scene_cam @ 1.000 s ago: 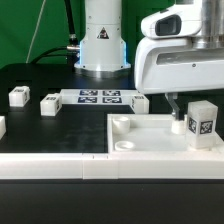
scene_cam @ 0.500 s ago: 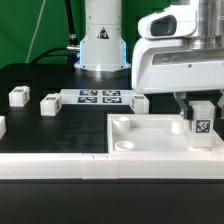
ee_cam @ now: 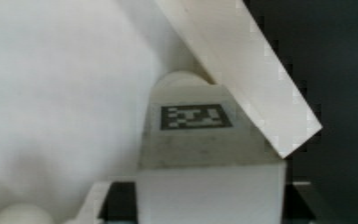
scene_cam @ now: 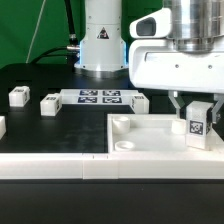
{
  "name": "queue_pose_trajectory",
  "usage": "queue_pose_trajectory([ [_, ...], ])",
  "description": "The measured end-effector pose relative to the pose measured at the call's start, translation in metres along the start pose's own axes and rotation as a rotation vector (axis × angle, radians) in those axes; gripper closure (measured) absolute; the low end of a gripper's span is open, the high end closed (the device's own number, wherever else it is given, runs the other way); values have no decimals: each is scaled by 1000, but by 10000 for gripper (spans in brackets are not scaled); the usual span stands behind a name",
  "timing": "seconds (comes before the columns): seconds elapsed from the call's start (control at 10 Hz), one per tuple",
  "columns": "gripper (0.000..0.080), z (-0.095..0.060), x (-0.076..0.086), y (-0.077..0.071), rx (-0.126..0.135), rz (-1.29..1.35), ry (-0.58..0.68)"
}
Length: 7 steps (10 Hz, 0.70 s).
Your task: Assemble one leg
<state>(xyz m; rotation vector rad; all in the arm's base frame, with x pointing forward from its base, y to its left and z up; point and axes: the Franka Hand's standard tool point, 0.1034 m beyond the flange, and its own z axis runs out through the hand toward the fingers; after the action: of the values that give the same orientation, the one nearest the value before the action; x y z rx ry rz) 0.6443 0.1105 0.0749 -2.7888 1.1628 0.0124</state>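
Now, compared with half a second ago, the white hand housing sits further toward the exterior view's left, and the leg (scene_cam: 197, 122) has shifted slightly the same way. The fingers (scene_cam: 177, 103) are closed on the leg, one at each side. The leg stands upright, long axis vertical, at the corner of the panel (scene_cam: 140, 135) on the exterior view's right. Its tag face points toward the exterior camera. The panel lies flat on the dark worktop (scene_cam: 40, 125).

The leg (scene_cam: 198, 122) is smooth white plastic carrying a matt black-and-white tag, and the panel (scene_cam: 155, 130) is the same smooth, faintly glossy white plastic. My tool (scene_cam: 196, 108) has a glossy white casing; my bench (scene_cam: 60, 135) is matt black.
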Motion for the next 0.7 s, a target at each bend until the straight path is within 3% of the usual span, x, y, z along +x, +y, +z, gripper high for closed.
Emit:
queue_pose_trajectory([
  [0.5,502,1,-6,1,-15,617,3],
  [0.7,502,1,-7,0,-15,738,5],
])
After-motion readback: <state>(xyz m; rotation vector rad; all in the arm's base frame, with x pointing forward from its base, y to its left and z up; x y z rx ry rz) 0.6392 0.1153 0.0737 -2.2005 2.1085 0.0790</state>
